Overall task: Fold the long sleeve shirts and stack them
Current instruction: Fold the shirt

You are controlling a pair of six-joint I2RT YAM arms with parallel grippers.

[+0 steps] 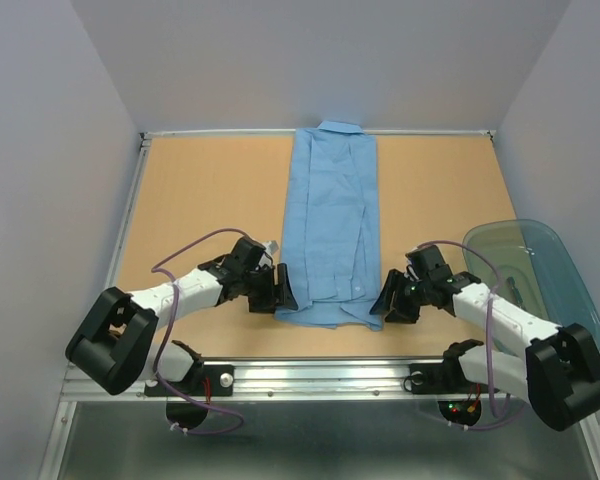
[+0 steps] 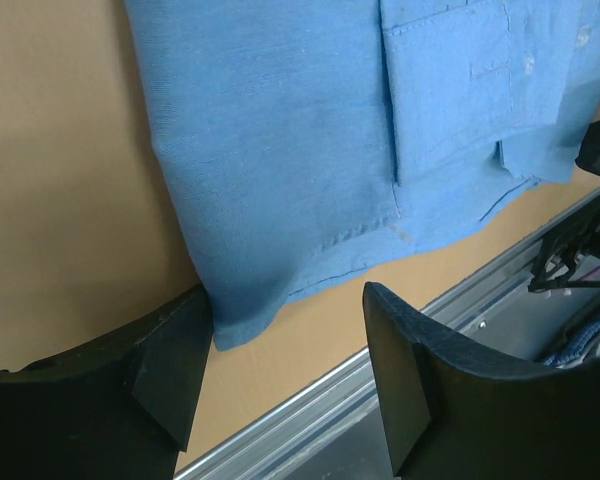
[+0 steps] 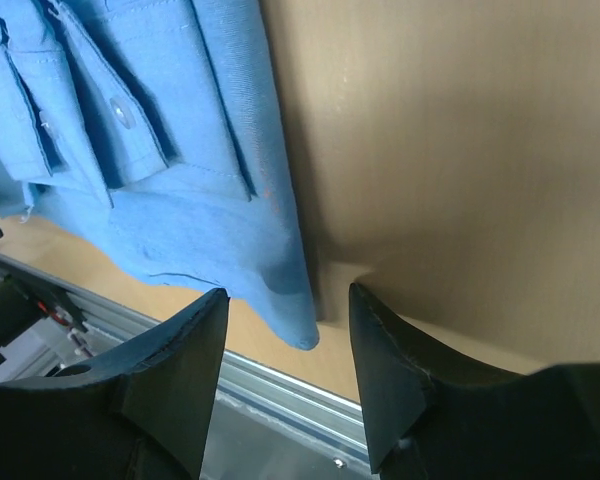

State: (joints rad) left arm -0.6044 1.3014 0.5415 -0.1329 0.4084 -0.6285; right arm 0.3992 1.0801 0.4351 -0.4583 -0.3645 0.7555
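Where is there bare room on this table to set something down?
Two open patches of the tan wooden tabletop: one between the light blue woven shirt and the left edge, one between it and the translucent teal plastic tub. Crowded along the near edge, where the left fingers and right fingers flank the hem.

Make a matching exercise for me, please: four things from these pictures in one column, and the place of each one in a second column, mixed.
1 shirt
2 tub
3 left fingers
4 right fingers

A at the table's right edge
B open at the shirt's near right corner
C along the table's middle
D open at the shirt's near left corner

Pairs: 1-C, 2-A, 3-D, 4-B
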